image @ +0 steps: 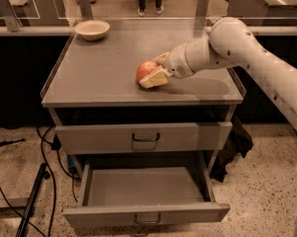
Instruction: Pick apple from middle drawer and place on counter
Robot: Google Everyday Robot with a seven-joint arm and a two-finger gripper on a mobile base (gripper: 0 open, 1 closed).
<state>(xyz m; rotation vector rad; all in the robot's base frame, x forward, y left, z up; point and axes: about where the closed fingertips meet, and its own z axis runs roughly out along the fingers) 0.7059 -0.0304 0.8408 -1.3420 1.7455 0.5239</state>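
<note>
The apple (pixel 146 70), red-orange with a paler patch, rests on the counter (pixel 96 75) right of its middle. My gripper (pixel 151 72) reaches in from the right, with one cream finger (pixel 154 79) in front of the apple and the other behind it, starting to open. The middle drawer (pixel 144 187) is pulled out wide at the bottom of the cabinet, and its flat grey floor holds nothing.
A cream bowl (pixel 92 29) stands at the counter's back left corner. A taller-fronted grey drawer (pixel 143 137) sits just under the counter, slightly out. Black cables (pixel 43 154) and a dark stand leg (pixel 30 201) lie on the floor at the left. Pale benches with clear panels stand behind.
</note>
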